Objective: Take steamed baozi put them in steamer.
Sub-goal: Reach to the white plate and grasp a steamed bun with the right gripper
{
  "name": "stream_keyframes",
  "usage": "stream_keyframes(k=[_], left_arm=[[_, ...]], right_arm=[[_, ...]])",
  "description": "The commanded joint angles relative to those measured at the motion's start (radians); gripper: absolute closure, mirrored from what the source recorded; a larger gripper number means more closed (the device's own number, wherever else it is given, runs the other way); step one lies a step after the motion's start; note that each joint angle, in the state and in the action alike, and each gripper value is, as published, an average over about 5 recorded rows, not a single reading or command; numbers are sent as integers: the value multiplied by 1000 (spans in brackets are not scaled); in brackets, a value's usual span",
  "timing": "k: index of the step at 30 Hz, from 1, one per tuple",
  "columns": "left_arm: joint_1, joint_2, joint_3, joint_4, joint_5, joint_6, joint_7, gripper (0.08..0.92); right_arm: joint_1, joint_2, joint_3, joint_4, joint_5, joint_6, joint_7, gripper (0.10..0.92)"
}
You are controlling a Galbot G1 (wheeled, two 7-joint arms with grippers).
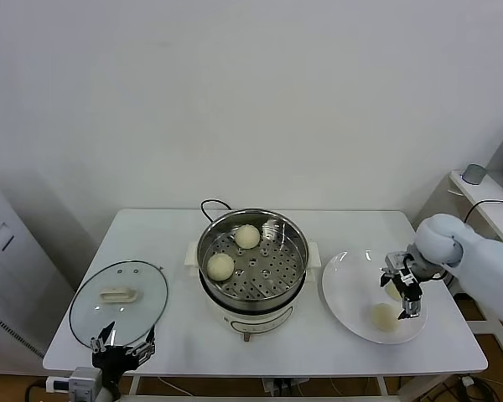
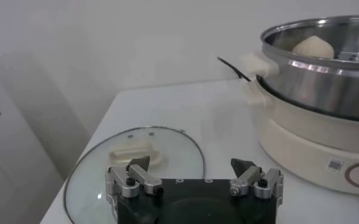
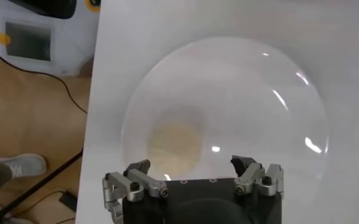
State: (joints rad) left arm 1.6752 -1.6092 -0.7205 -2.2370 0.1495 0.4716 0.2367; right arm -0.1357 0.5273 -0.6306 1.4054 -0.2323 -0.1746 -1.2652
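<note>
You're looking at a bare test room: white desk (image 1: pixel 159 251), blank wall (image 1: pixel 235 92), cables on a wooden floor (image 3: pixel 33 115).

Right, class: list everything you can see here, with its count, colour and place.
buns: four, cream-white; two in the steamer, two on the plate
steamer: one, shiny steel on a cream base, middle of the table
plate: one, white, right of the steamer
glass lid: one, clear with a cream handle, lying flat left of the steamer
cord: one, black, behind the steamer
table: one, white
left pincer: open, at the table's near edge by the glass lid
right pincer: open, over the plate above a bun
</note>
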Motion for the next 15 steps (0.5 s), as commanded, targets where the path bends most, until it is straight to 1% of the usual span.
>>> stream_keyframes(k=[1,15], left_arm=[[2,-33,2,9,2,2,1,177],[-5,-29,3,22,7,5,2,177]], right_arm=[[-101,33,51,-26,-40,-49,49,203],[-131,50,64,-34,-50,-56,56,203]])
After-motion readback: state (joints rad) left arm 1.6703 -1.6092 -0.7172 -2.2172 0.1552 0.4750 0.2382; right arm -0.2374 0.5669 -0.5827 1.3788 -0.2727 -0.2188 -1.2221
